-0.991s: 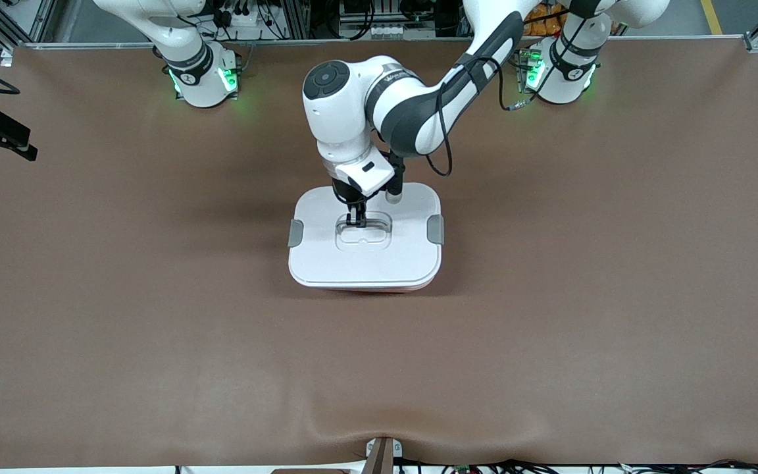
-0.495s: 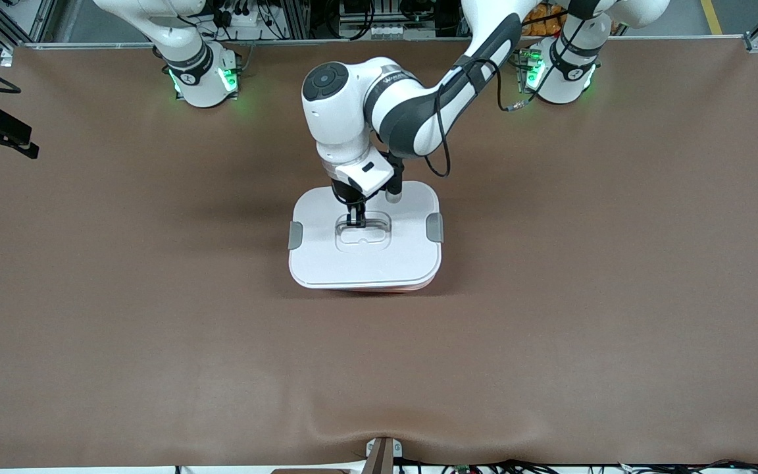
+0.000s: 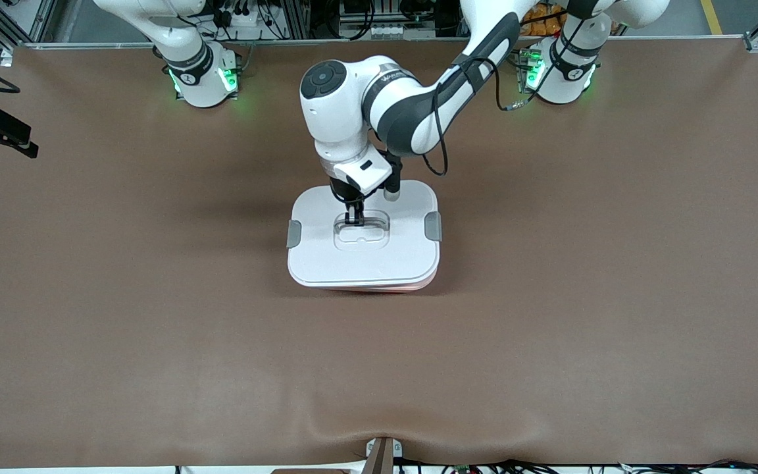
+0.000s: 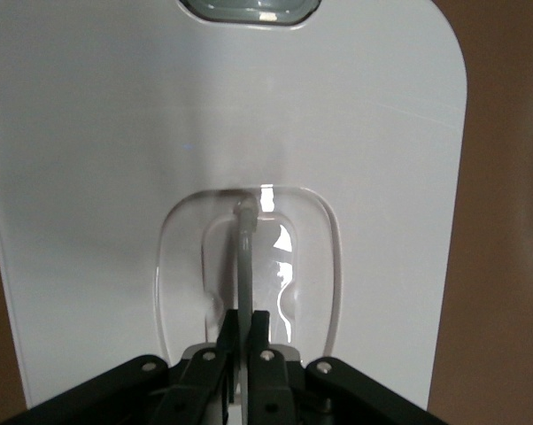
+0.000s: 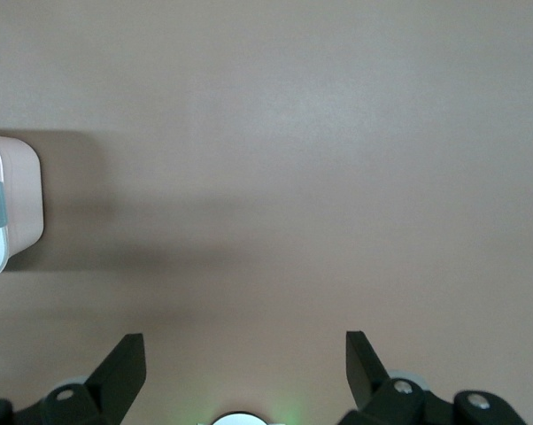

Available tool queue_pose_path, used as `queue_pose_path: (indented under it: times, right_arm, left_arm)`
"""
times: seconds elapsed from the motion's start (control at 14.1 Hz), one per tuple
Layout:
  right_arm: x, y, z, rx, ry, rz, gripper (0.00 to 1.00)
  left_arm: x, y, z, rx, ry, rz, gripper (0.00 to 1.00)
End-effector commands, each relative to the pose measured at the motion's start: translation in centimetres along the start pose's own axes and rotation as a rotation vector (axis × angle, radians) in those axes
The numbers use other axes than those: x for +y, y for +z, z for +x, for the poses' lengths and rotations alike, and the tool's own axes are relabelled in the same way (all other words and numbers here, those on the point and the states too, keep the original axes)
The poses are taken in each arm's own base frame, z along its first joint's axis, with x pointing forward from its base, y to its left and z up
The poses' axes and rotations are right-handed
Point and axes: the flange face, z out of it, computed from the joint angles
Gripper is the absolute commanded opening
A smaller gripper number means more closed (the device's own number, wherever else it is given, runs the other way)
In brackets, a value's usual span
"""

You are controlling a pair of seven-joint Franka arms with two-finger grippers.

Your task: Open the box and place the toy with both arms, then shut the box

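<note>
Overhead, a brown mat covers the whole table [image 3: 550,296], smooth except for a soft ripple near the edge closest to the front camera. Aluminium framing, cables and equipment racks line the edge where the two arm bases stand, each base lit green. The black right gripper juts in at the right arm's end of the table.

Roughly mid-table sits the box [image 3: 363,237], a rounded pink tub of which only a thin pink strip shows beneath its white lid [image 3: 326,253]. The lid lies on the tub and covers it completely, so the contents cannot be seen. A grey clip [image 3: 294,234] is mounted on the lid edge toward the right arm's end, and a second grey clip [image 3: 433,226] on the edge toward the left arm's end. The toy is not visible in any view.

At the lid's centre is a recessed well with a thin handle bar [image 4: 246,257] across it. The left arm reaches in from its base and points straight down; the left gripper [image 3: 354,217] sits in the well with its fingers [image 4: 261,341] pressed together on the handle bar.

The right arm waits near its base. The right gripper [image 5: 246,359] hangs over bare mat with fingers spread wide and nothing between them; one end of the box shows at the edge of its wrist view
</note>
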Motion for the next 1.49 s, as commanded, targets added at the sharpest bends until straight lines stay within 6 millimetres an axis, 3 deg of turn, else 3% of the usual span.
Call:
queue_pose_path:
  times: [0.0,0.21,0.99,1.42]
  right_arm:
    - [0.8,-0.3,0.2,-0.003,0.012,-0.018,1.0]
    - [4.1,0.0,0.1,0.001,0.074,0.002,1.0]
    - [4.2,-0.1,0.0,0.0,0.074,0.001,1.0]
    - [3.9,0.0,0.0,0.0,0.068,0.001,1.0]
  left_arm:
    - [-0.1,0.1,-0.7,0.014,-0.001,-0.013,0.0]
    - [-0.2,0.5,-0.7,0.017,0.004,-0.009,0.0]
    - [0.2,0.9,0.2,0.041,-0.004,0.001,0.0]
    - [-0.4,2.3,0.2,0.062,0.004,0.019,0.0]
